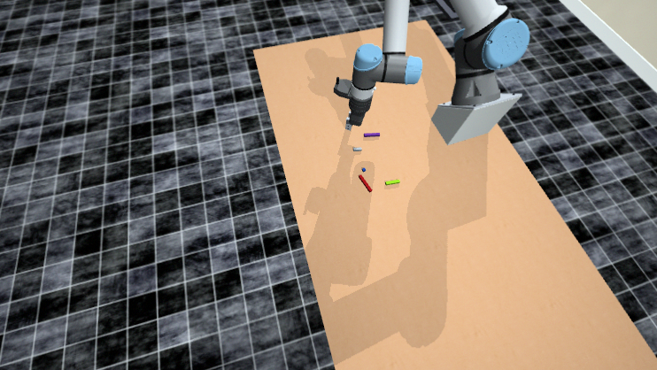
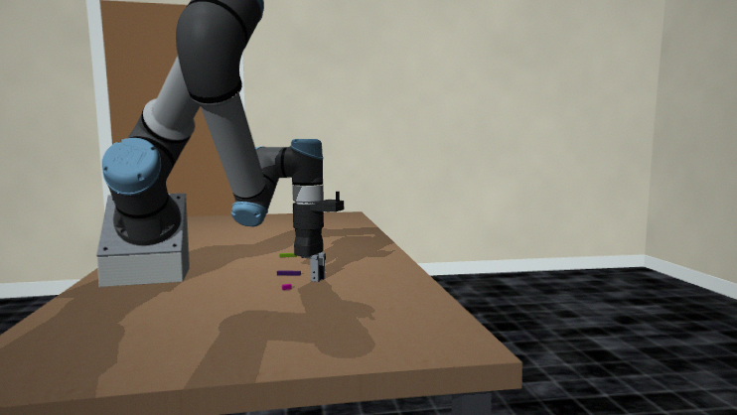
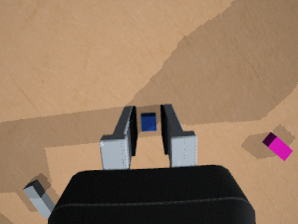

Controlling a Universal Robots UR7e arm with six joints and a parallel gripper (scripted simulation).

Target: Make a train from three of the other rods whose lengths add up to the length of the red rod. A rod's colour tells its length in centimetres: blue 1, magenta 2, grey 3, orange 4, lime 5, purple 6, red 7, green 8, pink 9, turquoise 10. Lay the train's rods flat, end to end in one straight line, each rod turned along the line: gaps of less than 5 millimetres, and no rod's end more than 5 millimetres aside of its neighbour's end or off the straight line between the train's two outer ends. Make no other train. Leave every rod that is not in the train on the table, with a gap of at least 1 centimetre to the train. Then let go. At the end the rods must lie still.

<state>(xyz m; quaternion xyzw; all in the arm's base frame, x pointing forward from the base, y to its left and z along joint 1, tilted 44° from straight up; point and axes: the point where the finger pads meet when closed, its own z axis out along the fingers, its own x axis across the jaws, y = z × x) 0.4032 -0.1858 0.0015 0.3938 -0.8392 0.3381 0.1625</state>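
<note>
My gripper (image 3: 148,120) (image 1: 349,125) (image 2: 317,272) stands upright with its fingertips down at the table, near the far left edge. A small blue rod (image 3: 148,121) sits between the fingers, with a thin gap on each side; the fingers are open around it. A magenta rod (image 3: 277,145) (image 2: 286,287) lies to one side and a grey rod (image 3: 39,196) (image 1: 357,149) to the other. The purple rod (image 1: 371,134) (image 2: 288,273) lies close by. The red rod (image 1: 365,183), a second blue rod (image 1: 363,169) at its end, and the lime rod (image 1: 391,181) lie nearer the middle.
The arm's base block (image 1: 473,117) stands at the table's right edge. The table's left edge (image 1: 275,137) runs close to the gripper. The arm's shadow falls across the table.
</note>
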